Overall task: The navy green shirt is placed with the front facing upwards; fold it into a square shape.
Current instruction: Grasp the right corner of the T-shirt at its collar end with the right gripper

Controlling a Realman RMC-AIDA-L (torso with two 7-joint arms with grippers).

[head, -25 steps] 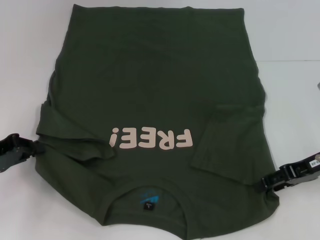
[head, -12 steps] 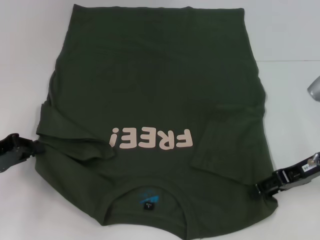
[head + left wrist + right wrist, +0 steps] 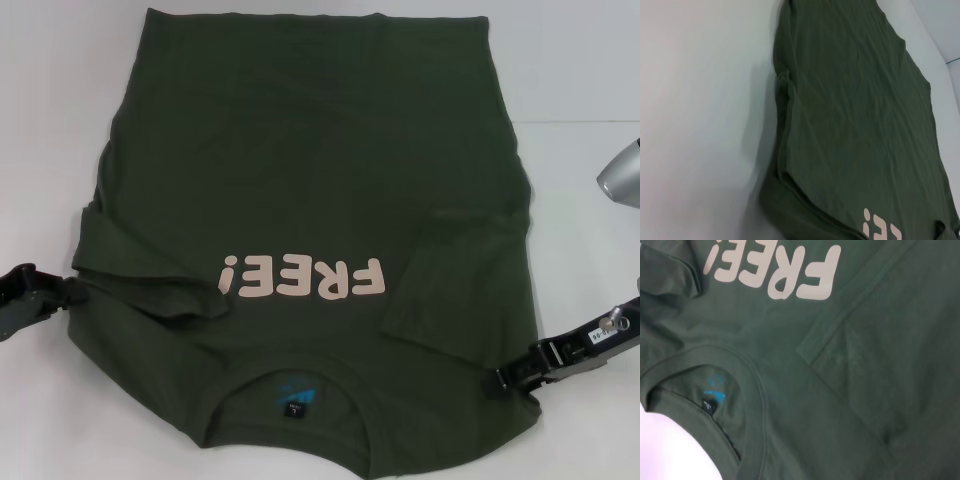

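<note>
Navy green shirt [image 3: 310, 200] flat, front up (sleeves seemingly folded inward)

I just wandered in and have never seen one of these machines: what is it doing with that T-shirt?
The robot is folding a navy green shirt spread face up on a white table. Both sleeves already lie folded in over the front. The left gripper sits at the shirt's left edge beside the folded sleeve, and the right gripper is at the right edge near the collar end. The body is not folded yet.
</note>
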